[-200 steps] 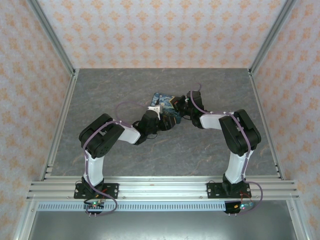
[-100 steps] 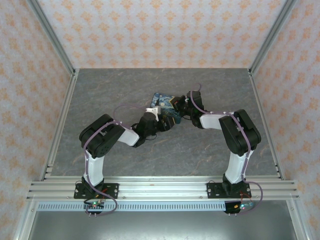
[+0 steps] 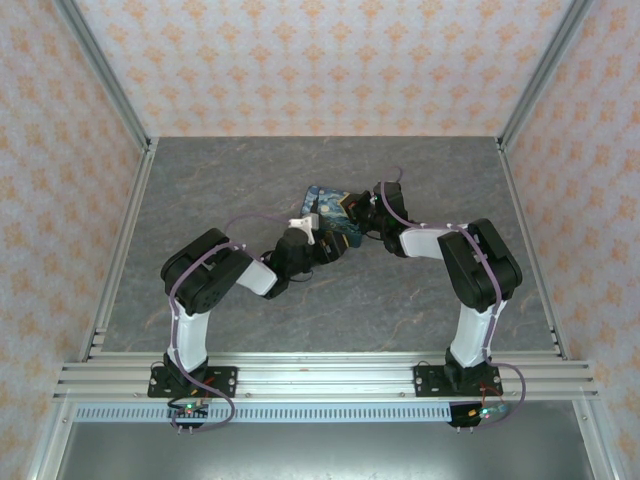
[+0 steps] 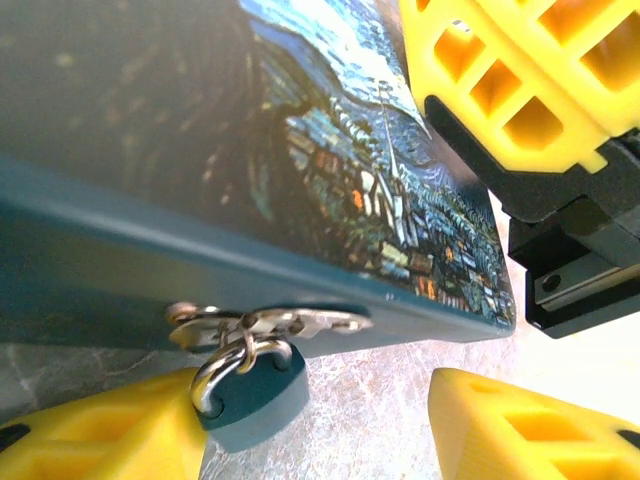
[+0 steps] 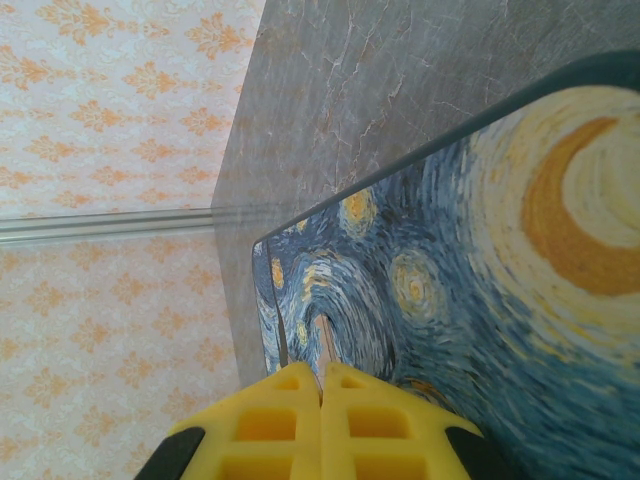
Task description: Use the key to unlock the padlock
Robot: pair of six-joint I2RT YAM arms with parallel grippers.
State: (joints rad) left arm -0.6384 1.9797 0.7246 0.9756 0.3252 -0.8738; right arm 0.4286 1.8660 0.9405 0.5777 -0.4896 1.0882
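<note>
Lower left, left wrist view: padlock [image 4: 250, 395] hangs from the box [image 4: 200, 150]. Left gripper [image 4: 315, 428] has its jaws apart, flanking the padlock, apparently to grasp it. Right gripper [image 5: 322, 385], fingers together, apparently holds the key above the box.

Box [image 3: 322, 198]: is sitting mid-table [image 3: 420, 300], between the two arms' ends.
Hasp [image 4: 275, 322]: is lying along the box's side wall.
Padlock [image 4: 250, 395]: is hanging below the hasp.
Left gripper [image 4: 320, 430]: is flanking the padlock, which is sitting just beside one finger.
Right gripper [image 5: 322, 385]: is hovering over the box's top.
</note>
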